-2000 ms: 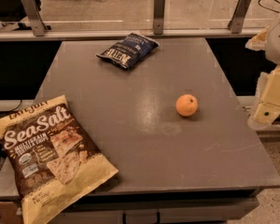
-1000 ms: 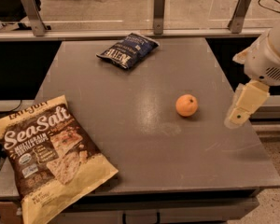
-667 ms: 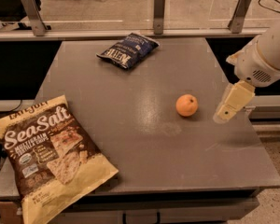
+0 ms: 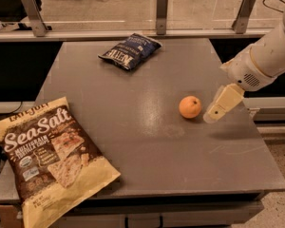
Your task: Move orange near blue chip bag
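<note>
Grey tabletop (image 4: 147, 151), dimly lit, with a low rail and upright metal posts (image 4: 162, 11) along its far edge. Your gripper (image 4: 212, 115) hangs low over the right side of this table. It slants down and to the left from the white arm (image 4: 266, 56), which enters from the right border of the view. From this angle you cannot tell whether the gripper is spread or pressed together.

Its tip sits just beside the orange (image 4: 190, 107), on the orange's right, and a thin gap shows between them. The orange rests on the tabletop, right of centre, outside the gripper's grasp.

The blue chip bag (image 4: 129, 51) lies flat near the far edge, left of the orange and well apart from it. A large tan-and-brown "Sea Salt" chip bag (image 4: 52, 156) lies at the near left corner and overhangs the table's edge. It is well apart from both the orange and the blue bag.
</note>
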You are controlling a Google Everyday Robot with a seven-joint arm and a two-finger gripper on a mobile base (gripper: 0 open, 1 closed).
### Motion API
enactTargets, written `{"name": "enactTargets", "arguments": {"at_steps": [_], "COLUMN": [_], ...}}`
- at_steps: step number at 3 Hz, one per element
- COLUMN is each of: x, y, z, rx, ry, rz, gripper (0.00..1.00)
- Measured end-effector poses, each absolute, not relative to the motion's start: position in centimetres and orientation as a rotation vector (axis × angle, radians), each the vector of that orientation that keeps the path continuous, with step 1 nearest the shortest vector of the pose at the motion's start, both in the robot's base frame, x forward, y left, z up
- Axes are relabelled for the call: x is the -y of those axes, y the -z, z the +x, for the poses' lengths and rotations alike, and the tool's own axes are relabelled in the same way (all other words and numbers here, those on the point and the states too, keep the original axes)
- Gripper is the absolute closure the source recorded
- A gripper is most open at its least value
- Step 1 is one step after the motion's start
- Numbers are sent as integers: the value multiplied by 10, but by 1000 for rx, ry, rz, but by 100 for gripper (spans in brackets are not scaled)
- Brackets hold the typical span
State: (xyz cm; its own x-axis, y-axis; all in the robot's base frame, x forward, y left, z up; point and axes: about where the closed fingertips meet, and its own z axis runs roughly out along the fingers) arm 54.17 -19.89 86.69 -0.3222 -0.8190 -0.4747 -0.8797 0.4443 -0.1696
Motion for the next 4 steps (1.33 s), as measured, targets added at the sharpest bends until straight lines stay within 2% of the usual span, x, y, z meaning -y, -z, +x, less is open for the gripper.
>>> {"name": "enactTargets", "arguments": {"at_steps": [2, 3, 4], "x": [176, 159, 148], "y": [-846, -841, -837], "z": [541, 539, 536], "rx": [-2168, -2131, -2108], "ry": [-321, -397, -456], "rz": [-1378, -1374, -1374], "gripper": [0, 16, 40]}}
